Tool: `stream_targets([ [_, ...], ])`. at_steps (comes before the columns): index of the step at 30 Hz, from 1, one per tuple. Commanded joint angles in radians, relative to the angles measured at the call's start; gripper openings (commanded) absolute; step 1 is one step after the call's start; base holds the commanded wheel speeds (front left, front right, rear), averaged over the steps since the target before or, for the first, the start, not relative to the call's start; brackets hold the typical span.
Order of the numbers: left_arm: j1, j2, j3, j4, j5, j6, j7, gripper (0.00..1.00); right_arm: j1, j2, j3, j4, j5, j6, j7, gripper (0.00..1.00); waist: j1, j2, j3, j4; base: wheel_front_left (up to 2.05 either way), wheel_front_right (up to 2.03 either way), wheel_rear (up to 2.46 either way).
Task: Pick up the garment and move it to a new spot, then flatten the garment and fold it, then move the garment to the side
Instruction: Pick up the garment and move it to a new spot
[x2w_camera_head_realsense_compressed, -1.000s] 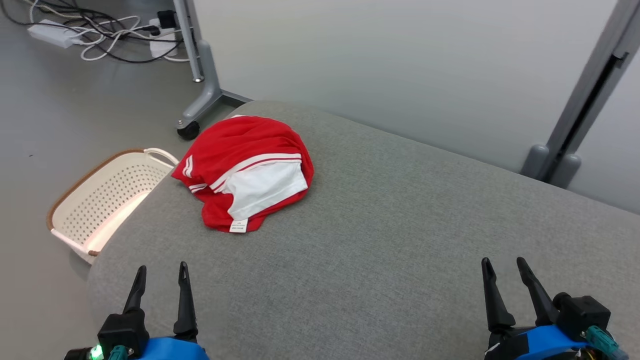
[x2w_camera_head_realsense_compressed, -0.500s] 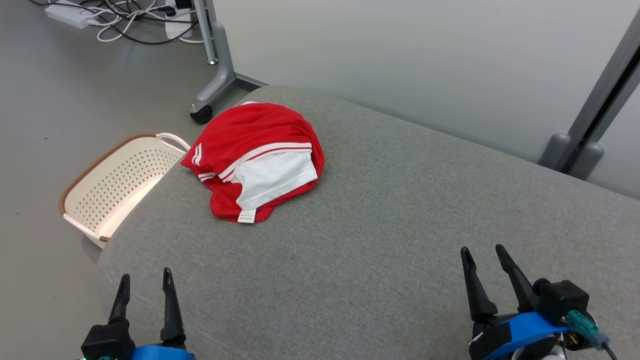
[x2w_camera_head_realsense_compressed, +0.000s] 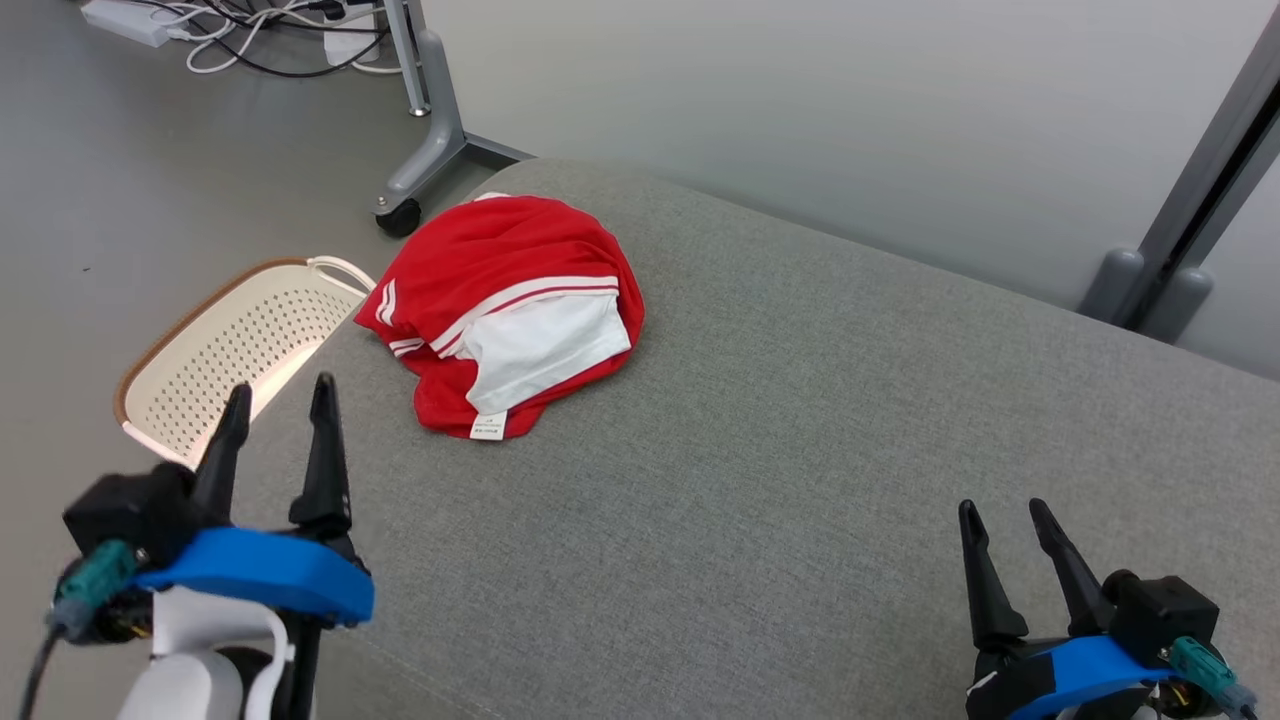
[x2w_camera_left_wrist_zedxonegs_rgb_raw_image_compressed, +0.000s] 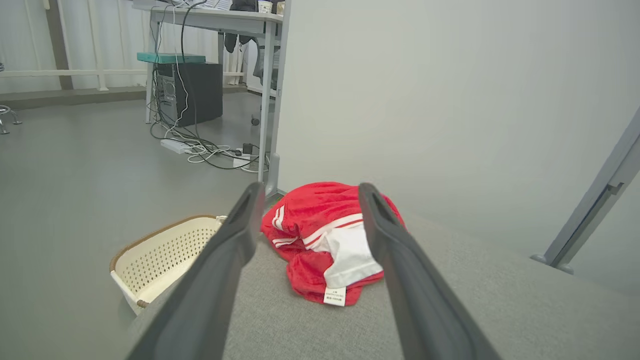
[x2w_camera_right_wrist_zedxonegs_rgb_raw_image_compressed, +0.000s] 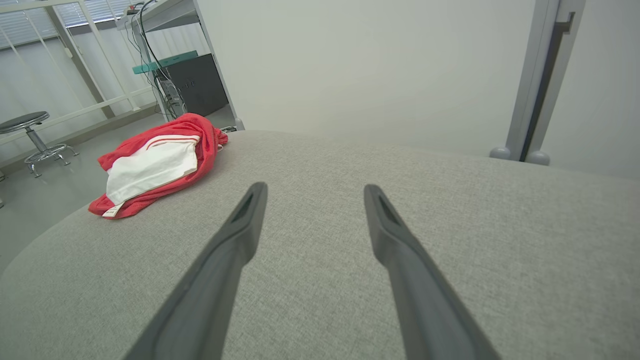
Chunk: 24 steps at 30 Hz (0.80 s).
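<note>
Right gripper (x2w_camera_head_realsense_compressed: 1001, 505): fingers spread and empty, parked low, well to the right of the garment (x2w_camera_head_realsense_compressed: 505, 300) and nearer the robot. Probably waiting its turn.
Left gripper (x2w_camera_head_realsense_compressed: 281, 386): fingers spread and empty, held up near the garment's front left and aimed at it. The wrist view framed the heap between the fingers, so I judged this a reach for the pickup.
Cushion (x2w_camera_head_realsense_compressed: 780, 450): grey pad under the garment, bare to its right — room for a new spot.
Garment: red with a white panel, crumpled and unflattened at the cushion's far left corner.
Basket (x2w_camera_head_realsense_compressed: 215, 350): on the floor just left of the garment — loose cloth could slip in.
</note>
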Motion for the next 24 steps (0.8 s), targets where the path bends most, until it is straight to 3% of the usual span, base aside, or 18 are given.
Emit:
stream_targets([
  [1, -0.029, 0.008, 0.008, -0.011, -0.015, -0.006, 0.027, 1.00, 0.004, -0.006, -0.001, -0.005, 0.003, 0.000, -0.005, 1.00, 0.0000, 0.0000, 0.010, 0.001, 0.00, 0.00, 0.00],
  [11, -0.279, 0.124, 0.123, 0.083, -0.168, -0.017, 0.305, 1.00, -0.066, -0.006, -0.010, -0.047, -0.038, 0.000, 0.013, 1.00, 0.0000, 0.0000, 0.143, -0.098, 0.00, 0.00, 0.00],
  [19, -0.420, 0.205, 0.201, 0.257, -0.258, -0.036, 0.406, 1.00, -0.103, -0.006, -0.009, -0.120, -0.088, 0.000, 0.054, 1.00, 0.0000, 0.0000, 0.266, -0.223, 0.00, 0.00, 0.00],
  [21, -0.431, 0.246, 0.200, 0.286, -0.246, -0.044, 0.427, 1.00, -0.110, -0.006, -0.005, -0.151, -0.099, 0.000, 0.069, 1.00, 0.0000, 0.0000, 0.307, -0.255, 0.00, 0.00, 0.00],
  [24, -0.453, 0.258, 0.203, 0.325, -0.254, -0.047, 0.442, 1.00, -0.113, -0.005, -0.012, -0.202, -0.121, 0.000, 0.089, 1.00, 0.0000, 0.0000, 0.354, -0.291, 0.00, 0.00, 0.00],
])
